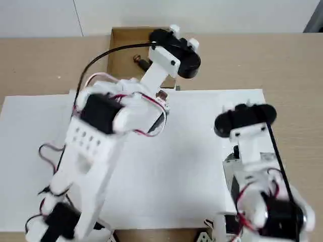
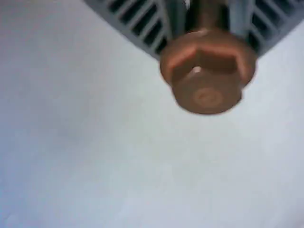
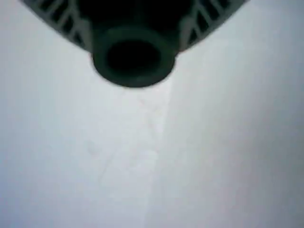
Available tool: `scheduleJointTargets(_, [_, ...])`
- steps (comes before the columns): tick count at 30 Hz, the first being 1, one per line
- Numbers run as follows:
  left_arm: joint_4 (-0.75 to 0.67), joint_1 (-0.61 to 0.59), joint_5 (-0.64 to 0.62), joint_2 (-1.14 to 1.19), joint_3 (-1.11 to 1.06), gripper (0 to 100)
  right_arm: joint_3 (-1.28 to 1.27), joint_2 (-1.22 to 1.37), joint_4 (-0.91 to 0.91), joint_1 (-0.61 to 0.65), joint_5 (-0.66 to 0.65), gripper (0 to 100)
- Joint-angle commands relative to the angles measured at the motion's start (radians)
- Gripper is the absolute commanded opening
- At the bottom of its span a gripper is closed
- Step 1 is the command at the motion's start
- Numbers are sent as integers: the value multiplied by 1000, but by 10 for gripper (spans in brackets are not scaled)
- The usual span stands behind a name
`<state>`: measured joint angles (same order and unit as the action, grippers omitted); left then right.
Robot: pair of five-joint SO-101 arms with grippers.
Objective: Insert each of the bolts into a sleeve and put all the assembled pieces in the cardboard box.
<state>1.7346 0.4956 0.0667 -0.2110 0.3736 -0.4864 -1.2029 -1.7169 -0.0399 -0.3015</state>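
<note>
Insertion step in hand.
The left gripper (image 2: 205, 14) clamped a bolt (image 2: 206, 71), right gripper (image 3: 133, 14) a sleeve (image 3: 133, 59); next move likely required bringing them together, axes aligned.

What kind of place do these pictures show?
Probably a robotics test bench: a wooden table with a white sheet, a cardboard box, and two small arms holding a bolt and a sleeve.
</note>
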Motion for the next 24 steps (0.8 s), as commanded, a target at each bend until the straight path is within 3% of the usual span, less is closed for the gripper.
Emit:
scheduleJointTargets(1, [11, 26, -71, -109, 8, 5, 5, -47, -1, -2, -9, 3])
scheduleJointTargets(8, [-29, 23, -149, -238, -153, 5, 3, -62, 51, -4, 54, 3])
scheduleJointTargets(16, [-247, 21, -146, -491, -424, 5, -106, -64, 298, 1, 157, 3])
scheduleJointTargets(24, [-473, -135, -153, -715, -751, 5, -249, -64, 499, 38, 278, 3])
